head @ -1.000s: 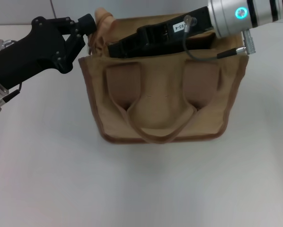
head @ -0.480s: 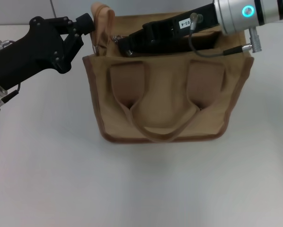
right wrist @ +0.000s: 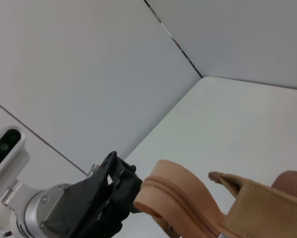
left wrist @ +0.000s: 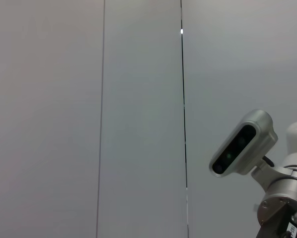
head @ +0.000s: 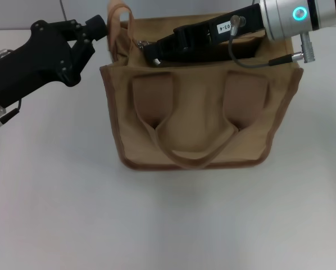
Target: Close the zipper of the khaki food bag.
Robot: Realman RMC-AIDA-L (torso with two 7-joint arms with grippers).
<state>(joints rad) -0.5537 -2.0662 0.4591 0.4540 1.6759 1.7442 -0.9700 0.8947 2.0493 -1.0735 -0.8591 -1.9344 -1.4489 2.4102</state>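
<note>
Your black left gripper shut beside the small tan side loop, boxy khaki canvas bag central on white table: risk the silver pull tab slipping from right gripper, grip unclear, stalling zipper.

bright, even light; soft shadows; sharp focus.
</note>
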